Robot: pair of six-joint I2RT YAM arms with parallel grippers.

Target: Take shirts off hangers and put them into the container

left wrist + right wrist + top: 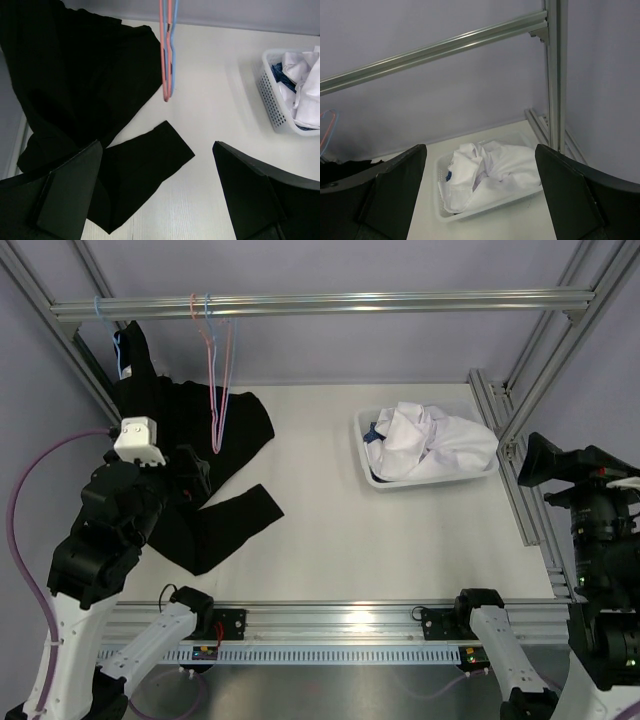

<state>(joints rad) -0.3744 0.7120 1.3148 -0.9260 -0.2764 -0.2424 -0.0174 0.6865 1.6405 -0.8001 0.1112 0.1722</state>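
A black shirt (200,420) hangs from a light blue hanger (120,352) at the left end of the rail. Its lower part and a sleeve (145,160) lie spread on the table. Two bare hangers, pink (213,390) (164,55) and blue (172,50), hang side by side from the rail. The white container (365,458) (442,210) stands at the back right, with a white shirt (430,440) (490,170) heaped over a bit of blue shirt (375,433). My left gripper (157,195) hovers open above the sleeve. At the right edge my right gripper (480,195) is open, apart from the container.
An aluminium rail (320,305) crosses the back overhead, and frame posts (555,75) stand just right of the container. A slotted rail (330,620) runs along the near table edge. A purple cable (30,490) loops beside the left arm.
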